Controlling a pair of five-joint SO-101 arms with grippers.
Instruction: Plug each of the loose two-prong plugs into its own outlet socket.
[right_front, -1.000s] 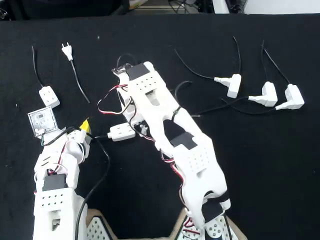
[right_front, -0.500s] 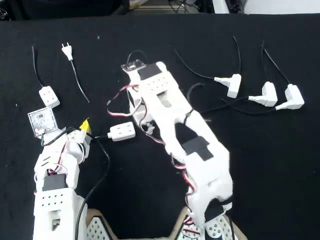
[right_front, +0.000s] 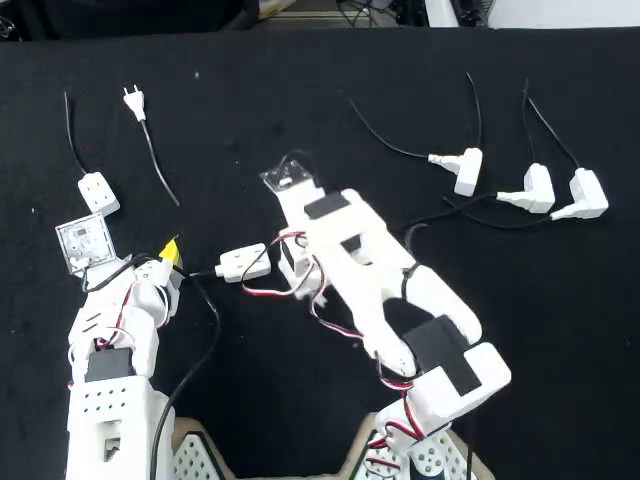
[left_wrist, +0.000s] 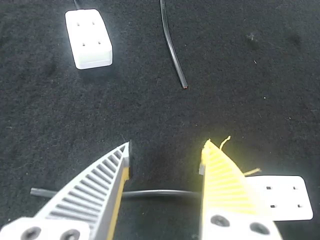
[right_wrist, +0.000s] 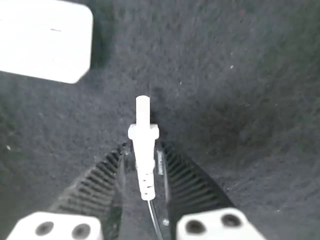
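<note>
White plug (right_wrist: 143, 132) between the right jaws, tip beyond them.

No text, label, brand, number or sign can be read on anything in these views, on any of the objects.

— Where did your arms sit?
— My left arm (right_front: 110, 380) lay at the table's (right_front: 300, 90) near left corner, its gripper (right_front: 167, 258) near a white socket (right_front: 243, 263). My right arm (right_front: 370, 280) lay from the near edge to the middle.
— And the plugs?
— A straight plug (right_front: 132, 98) lay by the far left corner. Toward the far right corner lay an inner plug (right_front: 463, 172), middle plug (right_front: 537, 190) and outer plug (right_front: 587, 195).
</note>
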